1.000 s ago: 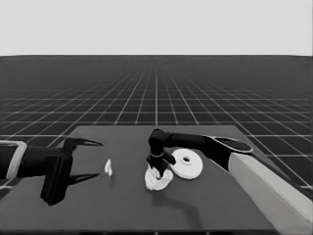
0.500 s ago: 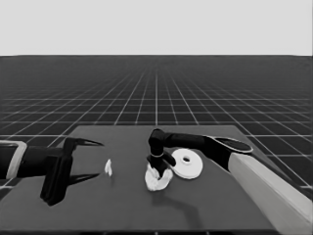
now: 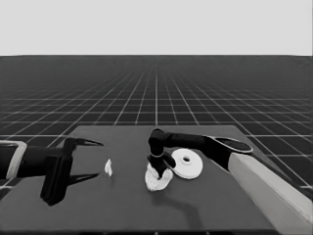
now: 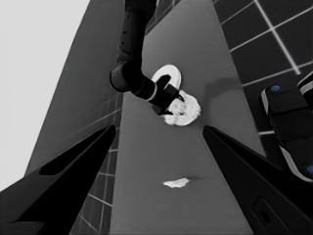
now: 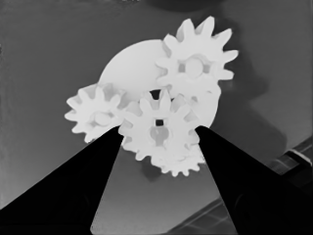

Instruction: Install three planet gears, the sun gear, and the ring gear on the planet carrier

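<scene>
Your right claw (image 5: 159, 134) stands over the smaller round part (image 5: 137, 63), its fingers spread either side of a gear (image 5: 159, 128) at the middle; you can see both wedges flank that gear, but whether they touch its teeth is hard to tell. Two more gears lie on the part, one (image 5: 195, 66) at its far rim and one (image 5: 98, 115) overhanging its side. A fourth gear (image 5: 178, 161) peeks out beneath the middle one, mostly hidden. From the head view, the claw (image 3: 159, 169) covers much of the gear cluster (image 3: 157, 180), and single gears cannot be told apart there. The larger round part (image 3: 186, 163) lies just beside the cluster. A thin white piece (image 3: 108, 167) lies apart, toward your left claw (image 3: 90, 159), which waits spread over the table's (image 3: 122, 210) left end, holding nothing. No writing shows anywhere.
</scene>
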{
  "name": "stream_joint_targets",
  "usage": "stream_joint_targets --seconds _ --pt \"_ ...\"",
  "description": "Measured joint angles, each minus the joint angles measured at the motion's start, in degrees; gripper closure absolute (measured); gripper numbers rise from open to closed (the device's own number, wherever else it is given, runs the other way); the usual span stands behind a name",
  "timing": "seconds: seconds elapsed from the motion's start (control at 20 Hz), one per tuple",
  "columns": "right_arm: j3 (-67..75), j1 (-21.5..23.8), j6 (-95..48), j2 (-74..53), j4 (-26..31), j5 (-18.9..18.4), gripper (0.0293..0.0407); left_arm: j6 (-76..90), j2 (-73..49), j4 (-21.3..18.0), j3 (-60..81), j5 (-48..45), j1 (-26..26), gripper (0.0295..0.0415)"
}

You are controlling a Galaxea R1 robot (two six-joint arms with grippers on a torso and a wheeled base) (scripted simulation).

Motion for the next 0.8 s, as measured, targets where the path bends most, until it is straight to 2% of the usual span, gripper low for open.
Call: stream_joint_targets --seconds 0.3,0.4,0.45,0.55,0.8 --pt "0.00 0.00 3.60 0.00 0.00 0.00 0.0388 0.00 0.00 0.00 0.00 0.00 0.00 0.0326" --pt "0.00 0.00 4.17 0.00 0.00 0.00 0.0329 0.00 0.00 0.00 0.00 0.00 0.00 0.0326" --pt "0.00 0.01 4.29 0.00 -0.01 0.00 0.0319 0.00 0.00 0.00 0.00 0.00 0.00 0.0326" --pt "0.00 0.01 4.41 0.00 -0.01 0.00 0.0316 0.00 0.00 0.00 0.00 0.00 0.00 0.0326" --pt "0.00 0.01 4.45 0.00 -0.01 0.01 0.0315 0.00 0.00 0.00 0.00 0.00 0.00 0.0326"
